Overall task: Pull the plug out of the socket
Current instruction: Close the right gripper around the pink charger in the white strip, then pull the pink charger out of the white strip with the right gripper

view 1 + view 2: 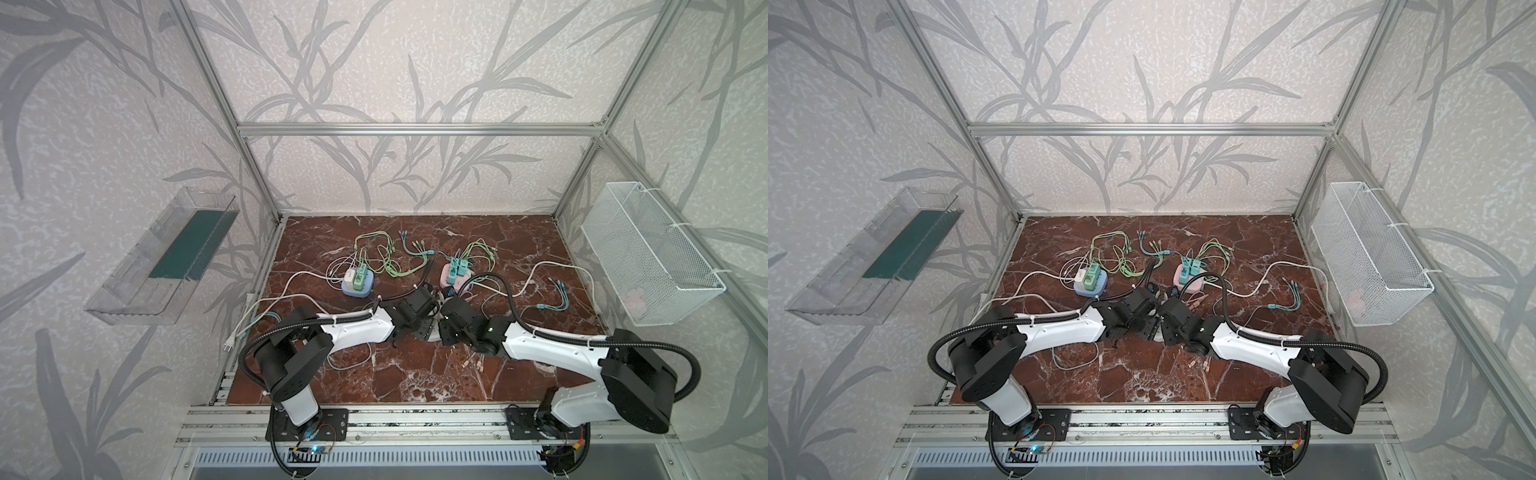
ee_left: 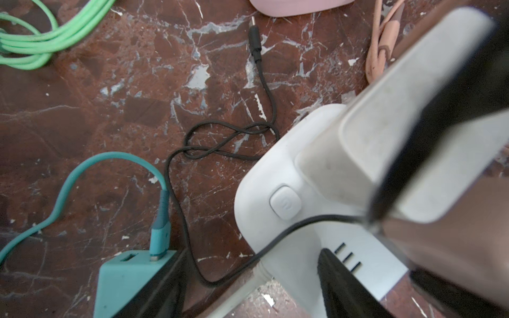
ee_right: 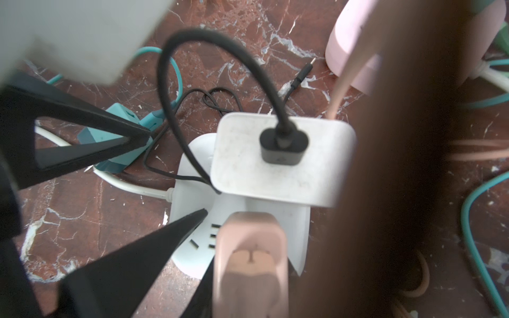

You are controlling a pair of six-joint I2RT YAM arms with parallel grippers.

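Fixed to the left wall, a clear plastic bin (image 1: pixel 166 257) hung above the dark red marble tabletop (image 1: pixel 415 382). Towards the back left stood a pale blue socket block (image 1: pixel 355 291) carrying green and white chargers.

Near the front middle both arms met over a white cube-shaped socket block (image 2: pixel 261 170). The left gripper (image 2: pixel 254 250) had its jaws well apart and held nothing. One black finger sat just beside a teal charger (image 2: pixel 129 275) lying on the marble. The other was over the white block's slotted face; whether it pressed there could not be told.

A white square charger (image 3: pixel 248 170) with a black cable stood plugged into the block. Next to it, the right gripper (image 3: pixel 249 289) was clamped narrowly on a pale pink plug (image 3: pixel 249 239), which stood at the block's top. Whether its pins sat in the slots was hidden.

Behind lay a pink socket block (image 1: pixel 1192 284), and a white wire basket (image 1: pixel 652 253) hung on the right wall.
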